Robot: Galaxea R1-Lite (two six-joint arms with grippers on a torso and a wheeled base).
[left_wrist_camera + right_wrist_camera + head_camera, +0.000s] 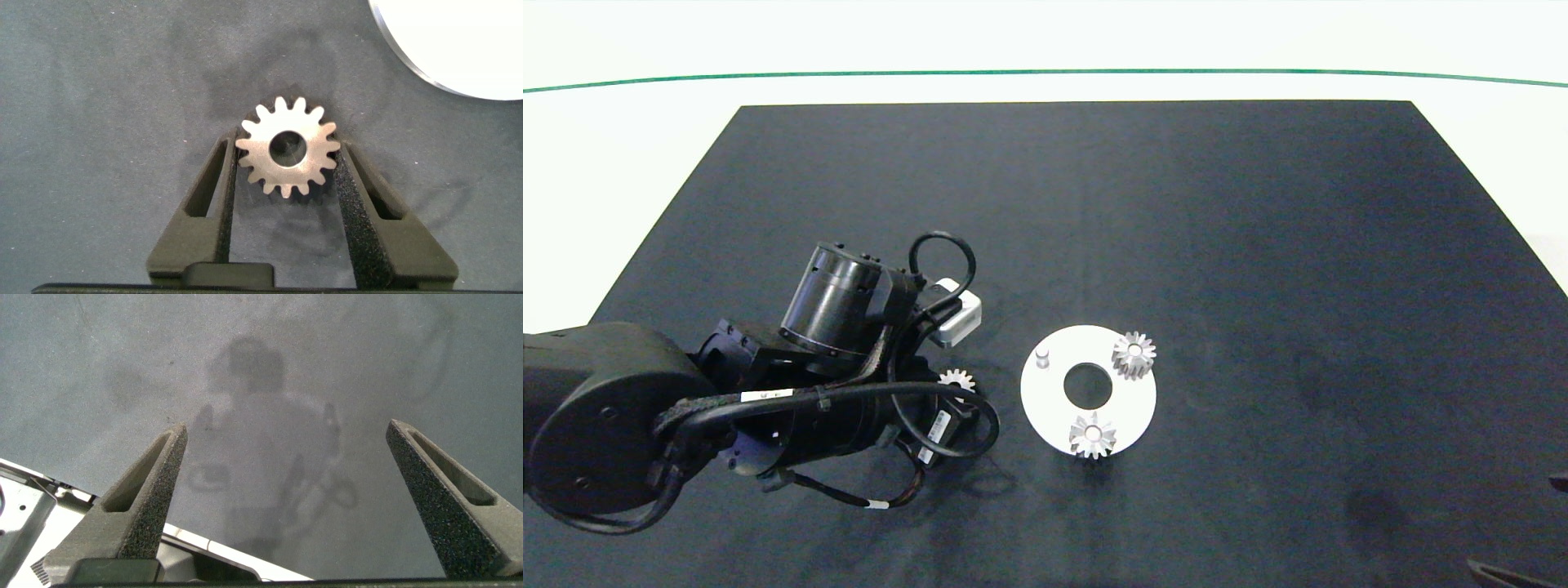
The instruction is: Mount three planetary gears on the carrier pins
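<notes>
Silvery and toothed, the third gear (288, 149) lies flat on the dark mat (1258, 245) with its centre hole facing up, and the left gripper (288, 175) stands right over it, one foam-padded finger at each flank; in the left wrist view the pads sit against or just off the teeth, so I judge the gripper closed on the gear or within a hair of it, though a firm clench cannot be confirmed; the gear looks not yet lifted. The relation that matters: the bare pin (1042, 357) rises from the far-left part of the white disc (1135, 408), close by the gear (956, 381) on the side away from the left arm's base, so the carry is short and sideways; the left arm is by far the nearer. A gear has no long axis to speak of; what counts is that its bore is vertical, matching the upright pin, so it should need no turning, only to be kept level. Two other gears (1134, 354) (1092, 434) already sit on their pins at the disc's far-right and near edge. The left arm reaches in low from the counter's left, wrist bent down over the gear; the right gripper (286, 506) hangs spread wide and empty over bare mat, well off to the right.
</notes>
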